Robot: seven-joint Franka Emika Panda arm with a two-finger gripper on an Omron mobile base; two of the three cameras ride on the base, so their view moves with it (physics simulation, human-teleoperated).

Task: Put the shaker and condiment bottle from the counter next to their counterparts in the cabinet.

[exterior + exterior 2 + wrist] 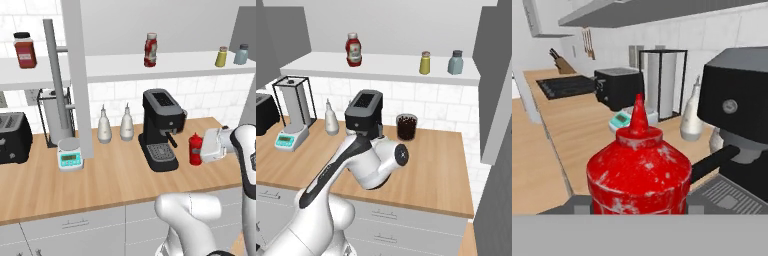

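My gripper (200,149) sits low over the bench (100,175), level with the condiment bottle (195,148) and right up against it; the bottle stands upright immediately ahead of my hand, on its coffee-machine side. In the hand view the bottle (639,172) sits squarely between my fingers, its long axis vertical and its cone nozzle pointing up. My jaws stand part-way in, about as wide as the bottle's body, but I cannot tell whether they actually press on it.

To the left of my gripper are the toaster (14,136), the small kitchen scale (69,154), two white cruets (115,125) and the black coffee machine (161,129), which is just beside the bottle. The bottle is plain glossy red, squat and unlabelled.

Well above my gripper, on the cabinet shelf (115,67), stand the labelled red sauce bottle (150,50) and, further right, the yellow-green shaker (221,56) next to the pale blue shaker (241,54). I judge the shaker already placed, so the coming move is a straight lift, then up and left to the sauce bottle.
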